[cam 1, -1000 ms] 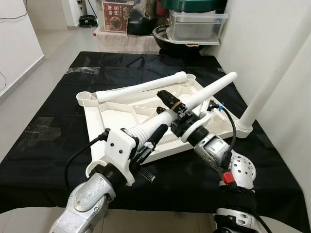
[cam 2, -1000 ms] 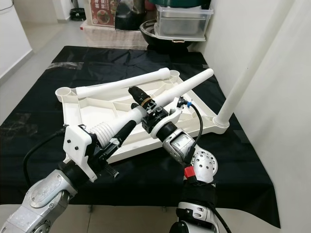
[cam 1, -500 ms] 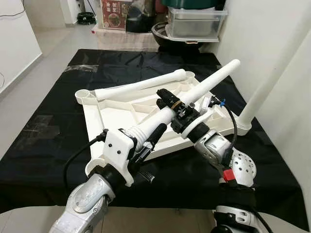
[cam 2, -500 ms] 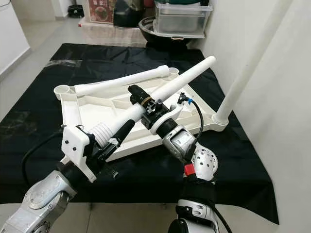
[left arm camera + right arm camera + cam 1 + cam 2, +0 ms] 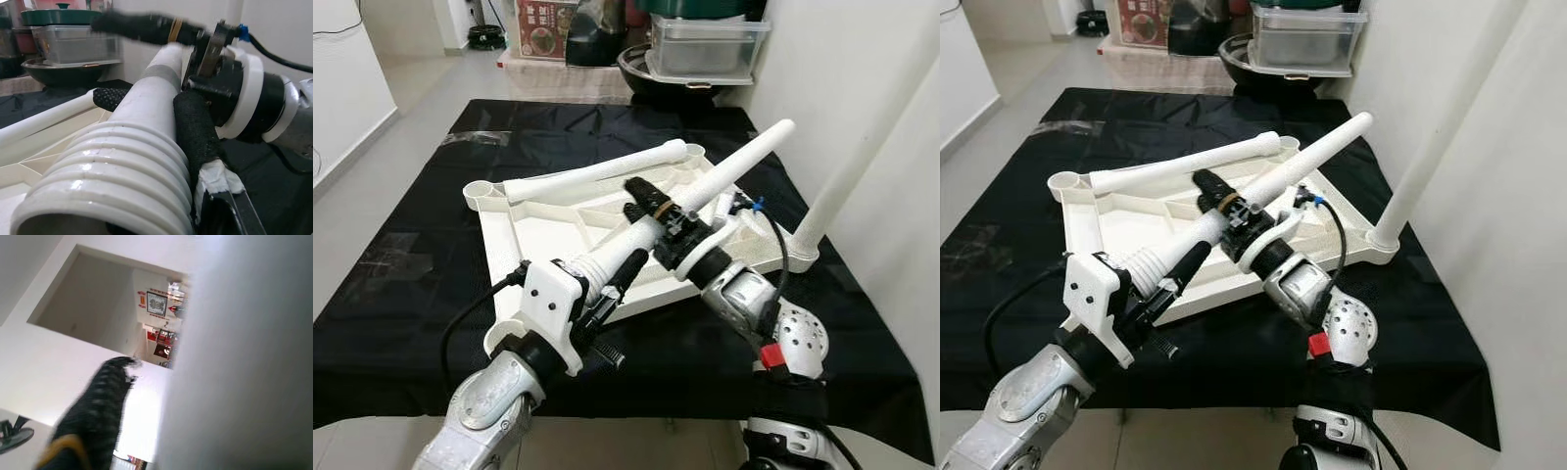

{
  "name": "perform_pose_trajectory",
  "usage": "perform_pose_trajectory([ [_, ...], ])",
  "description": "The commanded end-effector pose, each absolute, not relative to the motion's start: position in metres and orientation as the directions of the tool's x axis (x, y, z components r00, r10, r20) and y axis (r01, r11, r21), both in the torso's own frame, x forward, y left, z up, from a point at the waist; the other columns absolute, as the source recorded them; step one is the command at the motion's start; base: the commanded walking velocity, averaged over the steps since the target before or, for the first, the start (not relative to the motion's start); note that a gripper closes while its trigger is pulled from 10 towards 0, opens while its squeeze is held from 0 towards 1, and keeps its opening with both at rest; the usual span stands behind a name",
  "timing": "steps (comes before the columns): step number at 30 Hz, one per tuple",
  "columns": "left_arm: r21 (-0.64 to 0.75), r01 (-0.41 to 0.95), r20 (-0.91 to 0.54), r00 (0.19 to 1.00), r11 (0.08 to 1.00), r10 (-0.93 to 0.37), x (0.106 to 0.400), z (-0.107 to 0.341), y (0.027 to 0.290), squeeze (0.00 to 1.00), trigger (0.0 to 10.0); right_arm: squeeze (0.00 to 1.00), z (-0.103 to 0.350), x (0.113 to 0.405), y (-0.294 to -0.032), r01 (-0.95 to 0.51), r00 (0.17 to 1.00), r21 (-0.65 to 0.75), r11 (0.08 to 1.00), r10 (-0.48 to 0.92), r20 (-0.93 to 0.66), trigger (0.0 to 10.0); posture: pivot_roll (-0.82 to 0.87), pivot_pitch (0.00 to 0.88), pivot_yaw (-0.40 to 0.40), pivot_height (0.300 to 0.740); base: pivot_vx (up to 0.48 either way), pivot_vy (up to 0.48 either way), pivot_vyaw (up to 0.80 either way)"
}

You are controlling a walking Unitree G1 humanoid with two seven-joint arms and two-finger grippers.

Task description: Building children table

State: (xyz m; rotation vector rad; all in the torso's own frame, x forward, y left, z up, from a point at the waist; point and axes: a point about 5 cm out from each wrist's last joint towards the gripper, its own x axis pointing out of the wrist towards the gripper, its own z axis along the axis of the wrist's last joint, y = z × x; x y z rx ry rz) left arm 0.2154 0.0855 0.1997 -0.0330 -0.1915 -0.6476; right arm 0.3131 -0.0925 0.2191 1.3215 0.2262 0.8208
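Above the tabletop (image 5: 548, 230), the left gripper clamps one leg (image 5: 724, 186), the right open around it, threads (image 5: 112, 171) visible wrist-side.

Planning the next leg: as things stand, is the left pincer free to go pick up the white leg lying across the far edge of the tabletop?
Probably not. The left pincer is shut on the threaded end of another table leg, which the right pincer is open around. The lying leg itself lies uncovered on the upturned tabletop.

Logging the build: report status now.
Left gripper shut on loose table leg, right open around it, threaded end near left. Upturned tabletop below. One leg standing, one lying.
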Motion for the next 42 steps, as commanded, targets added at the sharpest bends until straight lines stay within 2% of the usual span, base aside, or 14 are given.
perform_pose_trajectory([
  [1, 0.015, 0.671, 0.182, 0.727, 0.742, -0.662, 0.209, 0.199, 0.074, 0.00, 10.0, 0.00, 0.221, 0.309, -0.080, -0.412, 0.672, 0.911, 0.002, 0.676, 0.303, 10.0, 0.09, 0.048, -0.066, 0.740, 0.000, 0.000, 0.00],
  [11, 0.018, 0.684, 0.184, 0.715, 0.730, -0.675, 0.208, 0.199, 0.071, 0.00, 10.0, 0.00, 0.221, 0.307, -0.074, -0.396, 0.660, 0.918, -0.020, 0.689, 0.300, 10.0, 0.09, 0.055, -0.062, 0.740, 0.000, 0.000, 0.00],
  [12, 0.014, 0.686, 0.185, 0.713, 0.727, -0.676, 0.207, 0.199, 0.069, 0.00, 10.0, 0.00, 0.221, 0.306, -0.073, -0.397, 0.660, 0.918, -0.020, 0.688, 0.300, 5.2, 0.09, 0.056, -0.063, 0.740, 0.000, 0.000, 0.00],
  [13, 0.014, 0.686, 0.185, 0.713, 0.727, -0.676, 0.207, 0.199, 0.069, 0.00, 10.0, 0.00, 0.221, 0.306, -0.073, -0.397, 0.660, 0.918, -0.020, 0.688, 0.300, 5.2, 0.09, 0.056, -0.063, 0.740, 0.000, 0.000, 0.00],
  [14, 0.009, 0.689, 0.186, 0.710, 0.724, -0.679, 0.207, 0.198, 0.068, 0.00, 10.0, 0.00, 0.221, 0.306, -0.073, -0.396, 0.663, 0.918, -0.018, 0.686, 0.299, 1.8, 0.09, 0.056, -0.063, 0.740, 0.000, 0.000, 0.00],
  [15, 0.007, 0.692, 0.187, 0.708, 0.722, -0.681, 0.206, 0.198, 0.067, 0.00, 10.0, 0.00, 0.221, 0.307, -0.073, -0.393, 0.667, 0.920, -0.015, 0.683, 0.296, 0.0, 0.09, 0.057, -0.061, 0.740, 0.000, 0.000, 0.00],
  [26, -0.003, 0.701, 0.179, 0.702, 0.713, -0.689, 0.205, 0.196, 0.063, 0.00, 10.0, 0.00, 0.221, 0.310, -0.072, -0.371, 0.686, 0.929, -0.008, 0.672, 0.280, 0.0, 0.08, 0.059, -0.061, 0.740, 0.000, 0.000, 0.00],
  [32, -0.066, 0.683, 0.104, 0.730, 0.728, -0.675, 0.206, 0.186, 0.064, 0.00, 10.0, 0.00, 0.223, 0.313, -0.073, -0.372, 0.695, 0.928, -0.003, 0.662, 0.281, 0.0, 0.09, 0.059, -0.063, 0.740, 0.000, 0.000, 0.00],
  [33, -0.083, 0.678, 0.093, 0.735, 0.730, -0.672, 0.206, 0.184, 0.065, 0.20, 10.0, 0.00, 0.224, 0.314, -0.074, -0.374, 0.698, 0.928, -0.001, 0.658, 0.282, 0.0, 0.09, 0.061, -0.059, 0.740, 0.000, 0.000, 0.00],
  [34, -0.083, 0.678, 0.093, 0.735, 0.730, -0.672, 0.206, 0.184, 0.065, 0.20, 10.0, 0.00, 0.224, 0.314, -0.074, -0.374, 0.698, 0.928, -0.001, 0.658, 0.282, 0.0, 0.09, 0.061, -0.059, 0.740, 0.000, 0.000, 0.00],
  [35, -0.094, 0.678, 0.093, 0.735, 0.729, -0.671, 0.205, 0.184, 0.065, 1.00, 10.0, 0.00, 0.225, 0.316, -0.076, -0.375, 0.703, 0.927, 0.001, 0.652, 0.284, 0.0, 0.09, 0.059, -0.062, 0.740, 0.000, 0.000, 0.00],
  [42, -0.086, 0.659, 0.076, 0.752, 0.747, -0.655, 0.206, 0.181, 0.069, 1.00, 10.0, 0.00, 0.230, 0.327, -0.085, -0.379, 0.736, 0.925, 0.021, 0.613, 0.288, 0.0, 0.09, 0.060, -0.064, 0.740, 0.000, 0.000, 0.00],
])
